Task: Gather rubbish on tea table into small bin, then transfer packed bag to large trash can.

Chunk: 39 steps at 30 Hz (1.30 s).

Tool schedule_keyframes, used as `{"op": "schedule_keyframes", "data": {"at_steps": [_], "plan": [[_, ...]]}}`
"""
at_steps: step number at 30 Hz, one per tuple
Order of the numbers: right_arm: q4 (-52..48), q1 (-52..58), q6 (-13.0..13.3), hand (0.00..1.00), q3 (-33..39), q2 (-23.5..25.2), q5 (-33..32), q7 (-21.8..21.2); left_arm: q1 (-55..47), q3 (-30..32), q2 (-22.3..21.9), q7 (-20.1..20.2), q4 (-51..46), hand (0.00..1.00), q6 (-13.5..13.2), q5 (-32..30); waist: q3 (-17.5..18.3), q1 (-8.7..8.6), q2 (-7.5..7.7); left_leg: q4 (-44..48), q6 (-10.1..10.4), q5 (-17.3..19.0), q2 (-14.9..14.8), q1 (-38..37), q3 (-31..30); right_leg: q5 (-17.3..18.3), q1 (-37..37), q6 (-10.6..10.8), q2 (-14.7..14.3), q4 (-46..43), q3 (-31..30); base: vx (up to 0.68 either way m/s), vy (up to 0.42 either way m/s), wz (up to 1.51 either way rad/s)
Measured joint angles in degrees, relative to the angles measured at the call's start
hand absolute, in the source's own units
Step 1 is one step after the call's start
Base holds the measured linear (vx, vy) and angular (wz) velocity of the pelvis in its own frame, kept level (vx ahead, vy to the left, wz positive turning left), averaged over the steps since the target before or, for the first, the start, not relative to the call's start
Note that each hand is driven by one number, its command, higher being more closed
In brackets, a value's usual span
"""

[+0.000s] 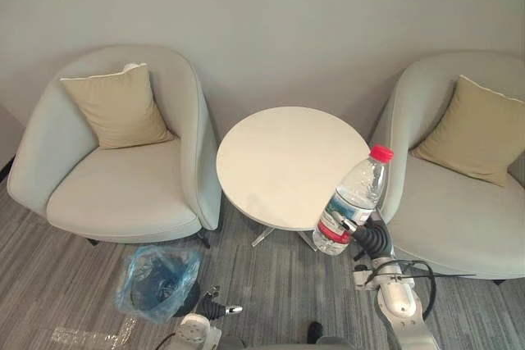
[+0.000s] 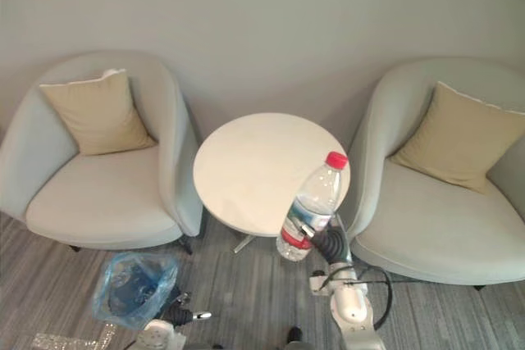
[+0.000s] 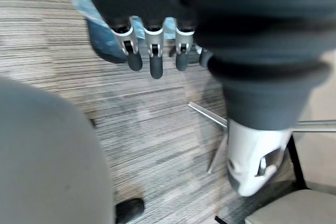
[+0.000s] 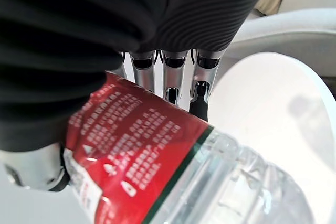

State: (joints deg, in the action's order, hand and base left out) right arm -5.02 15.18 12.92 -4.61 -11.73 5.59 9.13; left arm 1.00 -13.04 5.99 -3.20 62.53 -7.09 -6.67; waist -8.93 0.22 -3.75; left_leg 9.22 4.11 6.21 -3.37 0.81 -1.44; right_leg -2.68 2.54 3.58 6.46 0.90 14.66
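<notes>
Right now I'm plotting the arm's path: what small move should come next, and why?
Probably carry the bottle leftward and down toward the blue-bagged bin. The right hand grips it nearly upright at the near edge of the table, while the bin stands on the floor by the left armchair.

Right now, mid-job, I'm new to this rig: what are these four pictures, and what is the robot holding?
It is a humanoid with two arms and fingered hands. The two wide pictures come from its head, looking down at a round table between two chairs. The other two come from wrist cameras. The right hand grips a red-capped bottle by the table's near edge. The left hand hangs open and holds nothing, near the blue-lined bin.
</notes>
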Motion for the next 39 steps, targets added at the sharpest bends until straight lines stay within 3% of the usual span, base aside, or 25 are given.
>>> {"op": "schedule_keyframes", "data": {"at_steps": [2, 4, 7, 8, 9, 10, 11, 12, 13, 14, 15, 17, 19, 20, 21, 23, 24, 25, 27, 28, 33, 37, 39], "plan": [[4.1, -3.1, -0.6, 1.0, 0.0, -0.7, 1.2, 1.0, 0.2, 0.0, -0.5, -0.1, 0.0, 0.0, 0.0, -0.1, -0.3, 0.28, -0.81, 0.1, -3.1, 0.8, -2.4, 1.2, 6.3, -0.1, -0.8, -0.3, 1.1, -1.8, 2.8, -0.05, -0.013, 0.66], [5.4, -5.2, -0.7, 1.0, 0.4, -1.2, 1.3, 2.2, 0.2, 0.1, -0.8, -0.1, 0.0, 0.0, 0.0, -1.1, -0.5, -0.08, -0.93, 1.4, -3.1, 0.7, -4.9, 1.4, 11.9, 0.6, -0.9, -0.7, 2.8, -3.0, 6.1, -0.01, 0.046, 0.71], [7.9, -10.8, -0.8, 1.0, 0.6, -2.4, 1.9, 3.2, 0.1, 0.2, -1.2, -0.3, -1.3, 0.0, -0.1, -2.4, -0.4, 0.41, -1.17, 13.7, -5.2, 2.3, -10.2, 4.6, 16.7, 1.2, -4.4, -1.3, 5.9, -7.7, 6.9, -0.02, 0.166, 0.18], [8.4, -12.3, -0.8, 1.0, 1.3, -2.3, 2.6, 3.4, -0.1, 0.2, -1.4, -0.4, -1.3, 0.0, 0.0, -3.2, -0.3, -0.01, -1.18, 17.3, -5.1, 2.4, -12.9, 4.0, 18.5, 1.1, -5.1, -0.9, 7.7, -9.1, 7.2, -0.02, 0.278, 0.16], [8.3, -12.4, -0.8, 1.0, 1.9, -2.4, 3.1, 3.8, -0.5, 0.1, -1.7, -0.5, -1.4, 0.0, 0.0, -3.8, -0.1, -0.45, -1.62, 17.8, -5.6, 0.7, -14.5, 3.0, 19.4, 1.2, -5.1, 1.0, 8.9, -9.9, 7.8, -0.03, 0.298, 0.41], [8.3, -12.1, -0.9, 1.0, 2.4, -2.5, 3.4, 4.0, -1.0, 0.1, -2.2, -0.7, -1.6, 0.0, 0.0, -4.6, 0.3, -0.92, -2.18, 16.7, -2.6, 0.8, -14.9, 3.0, 19.2, 1.1, -5.2, 2.4, 9.8, -10.5, 8.7, -0.04, 0.352, 0.86], [8.5, -11.6, -1.3, 1.0, 3.1, -2.2, 3.5, 4.1, -1.5, -0.5, -2.3, -1.1, -2.3, 0.0, 0.0, -5.1, 0.8, -2.2, -1.91, 14.0, -0.9, 2.1, -12.6, 3.2, 20.7, 0.4, -4.4, 3.3, 11.8, -9.6, 10.4, -0.03, 0.322, 1.29], [8.6, -11.1, -1.4, 1.0, 3.4, -1.5, 3.5, 4.1, -1.8, -0.8, -1.8, -1.4, -2.4, 0.0, 0.0, -5.6, 1.2, -3.22, -0.74, 10.1, -0.1, 3.4, -10.8, 3.1, 22.2, -0.9, -3.5, 3.9, 13.5, -7.6, 13.2, -0.03, 0.413, 1.49], [8.8, -11.1, -1.3, 1.0, 3.3, -1.2, 3.5, 4.1, -1.4, -1.4, -1.5, -1.6, -2.4, 0.0, 0.1, -5.5, 1.1, -3.49, -0.4, 8.7, 3.4, 4.3, -10.8, 3.3, 23.4, -1.9, -2.9, 5.0, 14.0, -6.7, 15.5, -0.03, 0.335, 1.25], [10.4, -11.4, -1.5, 1.0, 3.2, -0.5, 3.6, 4.0, -0.4, -1.4, -0.8, -1.5, -2.8, 0.0, 0.1, -5.5, 0.3, -1.94, 0.85, 10.3, 4.2, 3.5, -9.5, 4.7, 22.7, -3.3, -2.7, 5.1, 14.9, -6.2, 16.5, -0.04, 0.345, 0.84], [11.8, -11.3, -2.1, 1.0, 2.5, 0.4, 4.0, 3.8, -0.5, -1.5, -0.5, -1.6, -3.3, 0.0, -0.1, -5.6, 0.6, -0.58, 1.33, 11.5, 3.6, 3.8, -8.8, 5.6, 21.8, -3.4, -2.1, 4.9, 15.0, -5.9, 16.4, -0.04, 0.221, 0.58], [13.3, -11.2, -2.1, 1.0, 1.2, 1.7, 5.3, 3.7, -0.6, -1.1, 0.0, -1.7, -3.4, 0.0, -0.3, -5.5, 0.6, -0.09, 1.37, 12.6, 3.0, 4.2, -7.4, 6.8, 19.2, -3.3, -0.5, 4.7, 15.3, -5.7, 16.4, -0.02, 0.117, 0.65], [13.5, -11.2, -2.2, 1.0, 0.9, 2.6, 5.7, 3.1, -0.8, 0.8, -0.4, -1.7, -3.5, 0.0, -1.1, -4.7, 0.0, 0.32, 1.55, 14.2, 2.0, 5.0, -6.0, 8.1, 16.8, 1.5, -1.0, -0.9, 16.5, -9.5, 14.0, -0.05, 0.084, 0.62], [13.5, -10.5, -2.7, 1.0, 1.0, 2.7, 5.7, 3.1, -1.0, 0.9, -0.4, -2.1, -3.5, 0.0, -1.3, -3.9, -0.3, 0.3, 1.69, 14.3, 1.1, 5.5, -4.9, 8.1, 15.2, 6.8, -2.0, -7.4, 16.4, -12.9, 10.0, -0.08, 0.062, 0.65], [13.1, -9.0, -2.8, 1.0, 1.4, 2.7, 5.7, 3.1, -1.2, 0.9, 0.0, -2.3, -3.4, 0.0, -1.3, -3.7, -0.4, 0.01, 1.92, 13.8, -0.2, 6.1, -3.3, 7.5, 13.3, 13.1, -2.7, -10.1, 14.2, -15.5, 1.5, -0.06, 0.058, 0.85], [12.1, -6.2, -2.8, 1.0, 2.3, 2.6, 5.7, 3.2, -1.6, 1.6, 0.5, -2.6, -3.5, 0.0, -1.4, -2.9, -0.6, -1.15, 3.71, 13.6, 0.0, 6.5, 0.1, 6.8, 10.1, 19.0, -3.2, -11.0, 11.6, -20.1, -9.8, 0.03, 0.034, 1.03], [12.7, -6.2, -2.9, 1.0, 2.4, 2.6, 5.7, 3.1, -1.3, 2.8, 0.7, -2.9, -3.6, 0.0, -1.3, -2.2, -0.6, -1.2, 4.29, 13.5, -0.6, 6.6, 1.0, 7.1, 8.7, 19.8, -4.5, -9.8, 11.0, -22.5, -10.9, 0.06, -0.037, 0.61], [13.1, -7.0, -3.2, 1.0, 1.6, 2.9, 5.7, 2.9, -0.3, 3.7, 1.1, -3.1, -3.3, 0.0, -1.0, -2.1, -1.9, -0.66, 4.06, 13.4, -1.4, 6.2, -0.1, 7.6, 7.8, 20.7, -7.4, -6.2, 7.9, -26.0, -10.6, 0.02, -0.082, 0.21], [13.6, -8.1, -3.2, 1.0, 0.5, 3.3, 5.7, 2.6, 0.9, 4.4, 1.7, -3.1, -2.3, 0.0, -0.7, -2.2, -2.5, -1.16, 3.79, 13.4, -1.0, 5.9, -1.7, 9.1, 6.4, 20.9, -11.1, -3.1, 1.2, -27.2, -10.1, 0.01, -0.141, 0.47], [14.1, -8.4, -3.2, 1.0, 0.5, 2.9, 5.7, 2.7, 1.8, 4.4, 2.2, -3.0, -1.0, 0.0, 0.5, -2.2, -3.4, -3.57, 4.42, 13.4, -0.3, 5.5, -1.0, 10.1, 2.5, 17.7, -10.9, -2.2, -3.8, -25.3, -12.7, 0.05, -0.158, 1.03], [14.9, -7.7, -4.4, 1.0, 2.5, 2.0, 5.6, 2.7, 0.9, 3.9, 1.9, -2.8, -2.3, 0.0, 0.4, -2.2, -3.7, -3.31, 3.72, 12.6, 1.2, 4.5, 0.0, 8.7, -3.8, 17.5, -7.3, -1.9, -4.1, -27.6, -9.2, 0.16, -0.101, 0.78], [13.8, -7.3, -4.3, 1.0, 2.2, 2.8, 5.6, 2.5, -0.2, 5.5, 1.4, -2.8, -3.6, 0.0, 0.3, -2.3, -3.2, -2.51, 3.33, 16.2, 1.2, 4.4, -1.3, 8.8, -3.3, 17.4, -0.8, -2.1, -5.5, -20.4, -8.6, 0.12, -0.079, 0.39], [9.8, -5.4, -4.3, 1.0, 2.1, 2.9, 5.5, 2.2, -0.8, 7.7, -0.2, -2.9, -5.2, 0.0, 0.4, -2.3, -2.7, -1.31, 1.83, 24.7, 0.5, 4.9, -3.0, 12.8, -0.4, 17.0, 2.0, -2.9, -6.6, -15.9, -8.6, 0.1, -0.011, 0.02]]}}
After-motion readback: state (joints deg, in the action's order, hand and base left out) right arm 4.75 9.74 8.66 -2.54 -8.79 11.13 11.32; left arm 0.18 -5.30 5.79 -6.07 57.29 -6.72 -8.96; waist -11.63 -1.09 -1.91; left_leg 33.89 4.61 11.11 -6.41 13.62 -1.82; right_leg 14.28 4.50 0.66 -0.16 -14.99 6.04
